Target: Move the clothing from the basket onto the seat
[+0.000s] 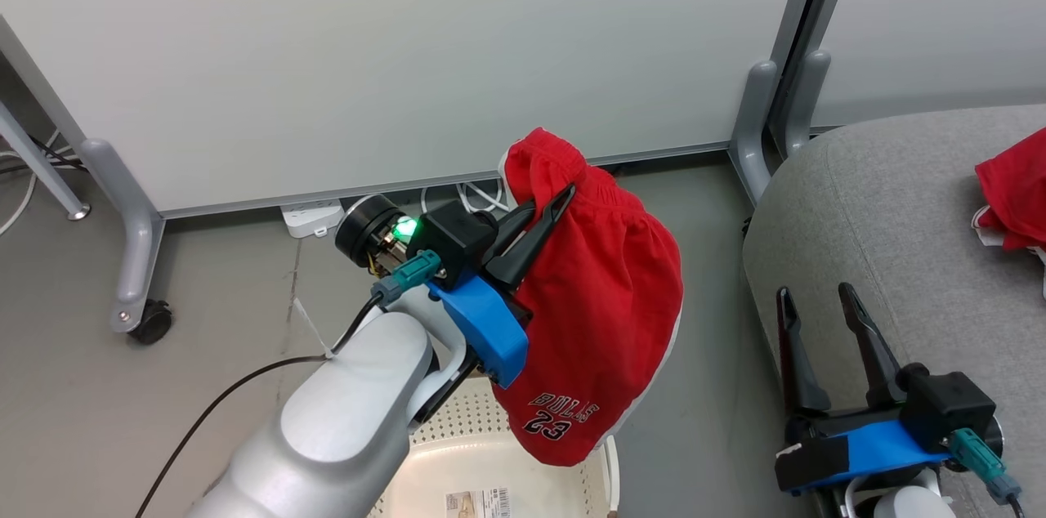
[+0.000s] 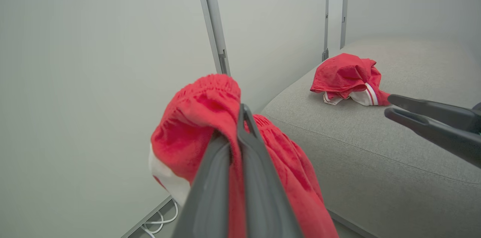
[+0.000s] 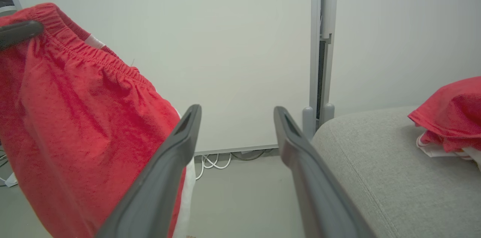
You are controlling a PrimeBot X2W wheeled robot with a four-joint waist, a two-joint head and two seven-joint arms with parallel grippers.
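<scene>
Looks like a lab or office: wheeled partition panels [image 1: 409,52] at twelve o'clock, with a power strip [image 1: 311,217] and loose cables [image 1: 470,195] on the bare floor [image 1: 204,322].

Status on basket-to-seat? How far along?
Done: one red garment lies on the seat. In hand: left gripper shut on red "23" shorts, hanging above the basket, short of the seat; right gripper open, empty. Left: carry them over and release. Much of the basket is out of frame, so more may remain.

Seat [image 1: 882,240] lies bare except one crumpled red garment [image 1: 1013,191].
</scene>
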